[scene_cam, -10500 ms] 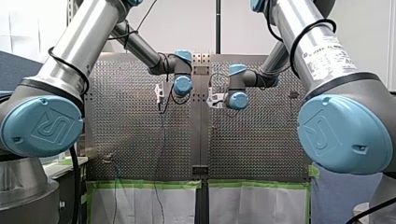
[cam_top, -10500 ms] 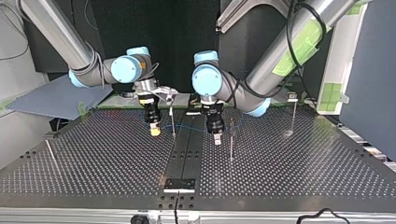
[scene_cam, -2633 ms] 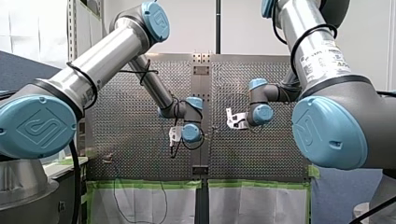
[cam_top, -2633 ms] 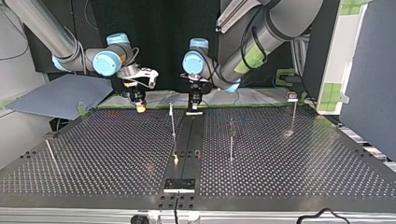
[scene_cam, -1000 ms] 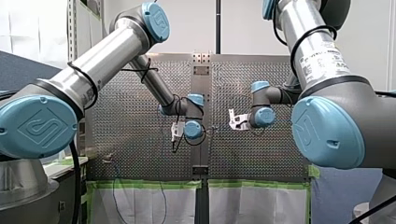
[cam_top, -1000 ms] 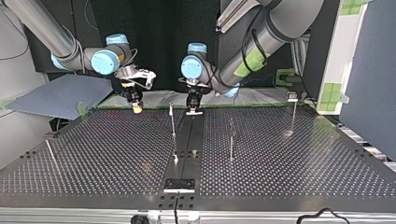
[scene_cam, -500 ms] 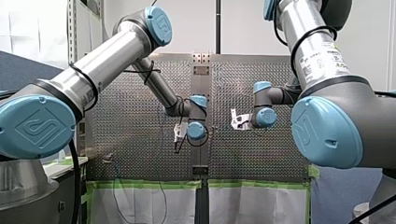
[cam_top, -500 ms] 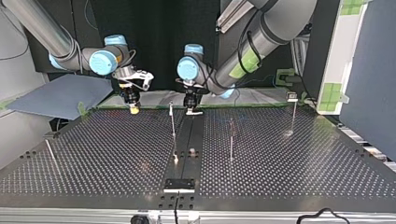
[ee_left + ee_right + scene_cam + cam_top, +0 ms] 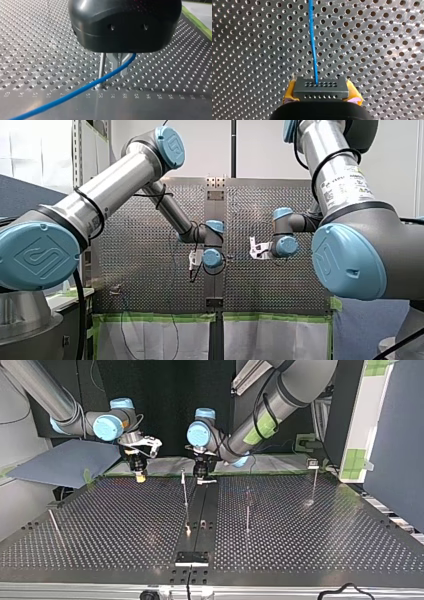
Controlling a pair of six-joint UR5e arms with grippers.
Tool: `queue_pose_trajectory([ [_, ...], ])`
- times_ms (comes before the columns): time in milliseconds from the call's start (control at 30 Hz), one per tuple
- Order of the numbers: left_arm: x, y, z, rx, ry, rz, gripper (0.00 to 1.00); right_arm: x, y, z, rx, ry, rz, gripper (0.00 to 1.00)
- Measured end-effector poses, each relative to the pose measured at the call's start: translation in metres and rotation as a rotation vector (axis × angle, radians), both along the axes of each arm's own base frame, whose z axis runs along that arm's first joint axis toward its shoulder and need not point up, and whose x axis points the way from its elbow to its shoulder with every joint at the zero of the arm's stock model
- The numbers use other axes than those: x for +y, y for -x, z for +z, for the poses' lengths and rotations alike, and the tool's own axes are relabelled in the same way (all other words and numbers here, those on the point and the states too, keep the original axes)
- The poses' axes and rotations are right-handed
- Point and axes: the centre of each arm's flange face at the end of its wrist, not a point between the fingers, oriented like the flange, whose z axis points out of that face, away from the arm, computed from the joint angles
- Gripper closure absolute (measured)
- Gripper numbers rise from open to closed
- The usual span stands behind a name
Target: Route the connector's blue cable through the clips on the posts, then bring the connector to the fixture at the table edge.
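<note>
In the right wrist view my right gripper (image 9: 322,94) is shut on a grey connector (image 9: 321,87), held between its yellow pads (image 9: 290,92). The blue cable (image 9: 313,42) runs straight out of the connector, away over the perforated table. In the left wrist view the blue cable (image 9: 75,93) comes out from under my black left gripper (image 9: 120,71), which is shut on it next to a thin post (image 9: 102,70). In the top view my right gripper (image 9: 140,478) hangs at the far left and my left gripper (image 9: 205,479) near the far middle. The fixture (image 9: 191,558) sits at the near edge.
In the top view, thin posts stand at the middle (image 9: 185,491), right of middle (image 9: 247,510) and far right (image 9: 315,482). A leaning post (image 9: 54,522) is at the left. A grey board (image 9: 60,462) lies beyond the table's left corner.
Both grippers have drifted slightly towards the top view's left along the far side of the table. Both grips are unchanged.
</note>
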Motion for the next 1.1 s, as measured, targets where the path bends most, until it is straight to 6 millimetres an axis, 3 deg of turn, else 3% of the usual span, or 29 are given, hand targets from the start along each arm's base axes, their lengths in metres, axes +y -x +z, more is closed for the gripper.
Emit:
queue_pose_trajectory([
  [1100,-0.005,-0.002,0.006,-0.003,-0.001,-0.001,1.0,-0.013,0.006,-0.007,-0.054,0.012,-0.018,1.0],
])
